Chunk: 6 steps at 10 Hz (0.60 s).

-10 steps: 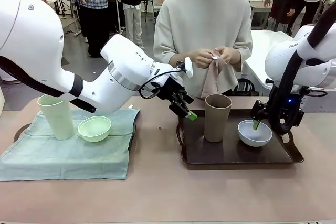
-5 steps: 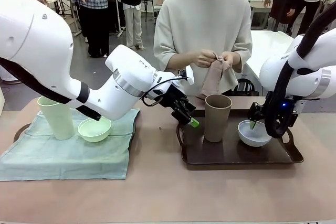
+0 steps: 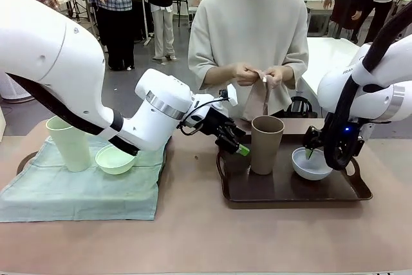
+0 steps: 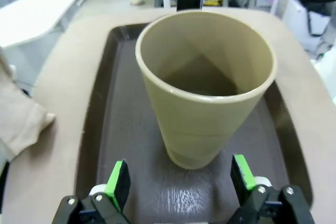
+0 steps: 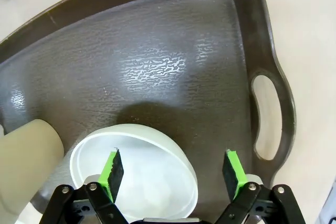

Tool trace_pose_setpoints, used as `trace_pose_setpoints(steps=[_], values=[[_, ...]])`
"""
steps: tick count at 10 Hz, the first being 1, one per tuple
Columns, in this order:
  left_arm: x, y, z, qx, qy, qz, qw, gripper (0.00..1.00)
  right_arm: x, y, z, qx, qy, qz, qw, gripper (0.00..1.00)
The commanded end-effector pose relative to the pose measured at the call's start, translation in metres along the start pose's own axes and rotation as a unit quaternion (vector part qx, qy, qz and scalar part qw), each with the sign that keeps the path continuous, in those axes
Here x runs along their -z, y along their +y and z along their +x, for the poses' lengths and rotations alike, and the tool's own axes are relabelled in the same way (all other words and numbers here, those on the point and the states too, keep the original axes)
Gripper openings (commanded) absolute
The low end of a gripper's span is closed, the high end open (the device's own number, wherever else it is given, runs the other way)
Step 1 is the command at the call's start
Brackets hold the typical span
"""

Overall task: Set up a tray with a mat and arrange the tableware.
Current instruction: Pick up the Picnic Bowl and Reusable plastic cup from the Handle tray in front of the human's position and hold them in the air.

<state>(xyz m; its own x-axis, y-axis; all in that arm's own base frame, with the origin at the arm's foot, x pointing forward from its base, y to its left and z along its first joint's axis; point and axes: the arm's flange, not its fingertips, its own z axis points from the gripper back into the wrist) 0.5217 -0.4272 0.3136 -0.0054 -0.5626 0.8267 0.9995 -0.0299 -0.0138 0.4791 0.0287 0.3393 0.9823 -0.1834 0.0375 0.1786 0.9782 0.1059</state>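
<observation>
A brown tumbler (image 3: 267,145) and a pale bowl (image 3: 311,163) stand on the dark brown tray (image 3: 290,188). My left gripper (image 3: 235,144) is open at the tray's left end, low and just short of the brown tumbler (image 4: 207,87), which stands beyond its green fingertips (image 4: 118,182). My right gripper (image 3: 314,150) hangs open over the pale bowl (image 5: 136,174), one finger above the bowl and the other outside its rim, over the tray (image 5: 157,61). A mint-green tumbler (image 3: 67,143) and a green bowl (image 3: 114,158) rest on a green mat (image 3: 84,188) at the left.
A person stands at the far side, both hands holding a pinkish-beige cloth (image 3: 261,98) above the table edge behind the tray. A dark rim (image 3: 24,159) peeks from under the green mat. Bare table runs along the front edge.
My left gripper has moved right and down towards the brown tumbler. The right arm shifted slightly left over the pale bowl. The person's hands keep working the cloth.
</observation>
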Motion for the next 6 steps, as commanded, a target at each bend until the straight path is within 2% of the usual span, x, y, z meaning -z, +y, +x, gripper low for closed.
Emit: trace_pose_setpoints(steps=[1,3,6], values=[[0.005,0.003,-0.007,-0.01,-0.015,-0.018,1.0,1.0,0.003,0.003,-0.002,0.001,0.0,-0.007,1.0,0.97],[0.016,0.004,-0.009,-0.015,-0.019,-0.037,0.999,1.0,0.002,0.002,-0.004,0.003,-0.001,-0.003,1.0,0.97],[0.035,-0.003,-0.01,0.013,-0.048,-0.052,0.997,1.0,0.003,0.005,-0.004,-0.002,0.003,-0.001,1.0,0.97]])
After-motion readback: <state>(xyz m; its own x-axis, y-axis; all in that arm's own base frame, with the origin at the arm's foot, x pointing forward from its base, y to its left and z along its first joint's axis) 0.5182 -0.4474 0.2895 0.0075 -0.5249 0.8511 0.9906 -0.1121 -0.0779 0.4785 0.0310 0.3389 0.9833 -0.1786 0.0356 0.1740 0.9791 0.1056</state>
